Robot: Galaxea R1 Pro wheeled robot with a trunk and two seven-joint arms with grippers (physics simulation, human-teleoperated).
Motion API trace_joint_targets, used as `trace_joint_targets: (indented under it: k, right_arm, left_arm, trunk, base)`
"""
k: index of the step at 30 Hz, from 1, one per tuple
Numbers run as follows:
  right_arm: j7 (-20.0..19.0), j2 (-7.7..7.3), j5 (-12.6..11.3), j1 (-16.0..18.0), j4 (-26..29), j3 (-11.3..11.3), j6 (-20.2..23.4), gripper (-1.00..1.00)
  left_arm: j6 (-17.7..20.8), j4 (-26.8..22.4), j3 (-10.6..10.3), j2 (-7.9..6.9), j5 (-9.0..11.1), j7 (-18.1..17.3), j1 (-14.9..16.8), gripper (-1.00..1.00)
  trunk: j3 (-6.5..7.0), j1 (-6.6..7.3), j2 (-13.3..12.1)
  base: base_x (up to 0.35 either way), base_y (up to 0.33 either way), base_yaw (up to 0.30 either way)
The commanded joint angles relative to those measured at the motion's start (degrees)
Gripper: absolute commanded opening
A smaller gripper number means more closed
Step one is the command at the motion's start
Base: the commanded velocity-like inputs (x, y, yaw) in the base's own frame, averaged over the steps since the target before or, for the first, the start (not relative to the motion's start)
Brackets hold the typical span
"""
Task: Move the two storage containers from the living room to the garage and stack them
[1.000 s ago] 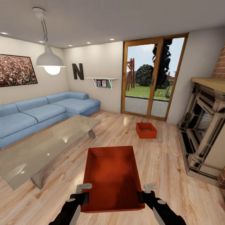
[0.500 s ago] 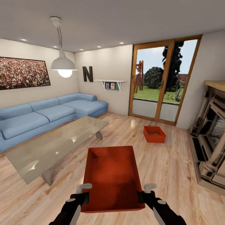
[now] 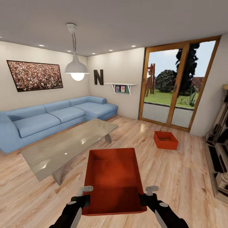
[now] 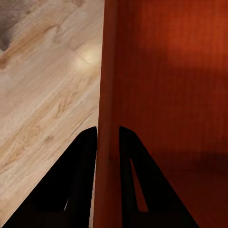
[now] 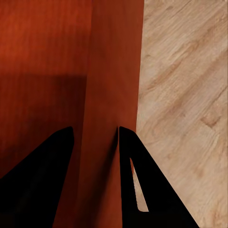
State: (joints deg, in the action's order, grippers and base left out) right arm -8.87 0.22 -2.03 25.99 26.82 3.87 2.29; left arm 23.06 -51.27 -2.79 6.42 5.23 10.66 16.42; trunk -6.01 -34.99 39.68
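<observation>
— What are we holding?
— An orange-red open-top bin (image 3: pixel 113 180); our left gripper (image 3: pixel 85 197) and right gripper (image 3: pixel 144 196) clamp its side walls (above the plank floor (image 3: pixel 177 180)).
— The other one?
— A second orange-red bin (image 3: pixel 165 140) on the floor near the glass door (image 3: pixel 177 85).

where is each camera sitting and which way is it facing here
Head view: on the robot's head, looking forward and down over the held container, with left tool and right tool on its side walls; second container on the wood floor ahead.
Left wrist view: along the left tool's fingers straddling one wall.
Right wrist view: along the right tool's fingers straddling the opposite wall.
All three share the held container and floor.
</observation>
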Motion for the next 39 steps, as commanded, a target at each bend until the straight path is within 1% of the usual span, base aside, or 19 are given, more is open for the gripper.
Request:
trace_joint_targets:
  k: [1, 7, 10, 35, 39]
  right_arm:
    - [-1.8, 0.22, -0.7, 0.0, 0.2, -0.4, 0.3, -1.00]
    - [-1.8, 0.22, -0.7, 0.0, 0.2, -0.4, 0.3, -1.00]
    - [-1.8, 0.22, -0.7, 0.0, 0.2, -0.4, 0.3, -1.00]
    - [-2.5, 0.22, -0.3, 0.0, 0.2, -0.4, 0.3, -1.00]
    - [-2.5, 0.22, -0.3, 0.0, 0.2, -0.4, 0.3, -1.00]
  left_arm:
    - [0.5, -0.1, 0.1, 0.00, -1.2, 1.4, 0.0, -1.00]
    - [0.5, -0.1, 0.1, 0.00, -1.2, 1.4, 0.0, -1.00]
    - [0.5, -0.1, 0.1, 0.00, -1.2, 1.4, 0.0, -1.00]
    - [0.5, -0.1, 0.1, 0.00, -1.2, 1.4, 0.0, -1.00]
    - [0.5, -0.1, 0.1, 0.01, -1.2, 1.4, 0.0, -1.00]
  trunk:
    - [-0.04, -0.02, 0.1]
    - [0.10, -0.02, 0.1]
    - [0.11, -0.02, 0.1]
    - [0.11, -0.02, 0.1]
    - [0.11, -0.02, 0.1]
  base:
    - [0.000, 0.000, 0.233]
    - [0.000, 0.000, 0.268]
    - [0.000, 0.000, 0.124]
    - [0.000, 0.000, 0.006]
    - [0.000, 0.000, 0.122]
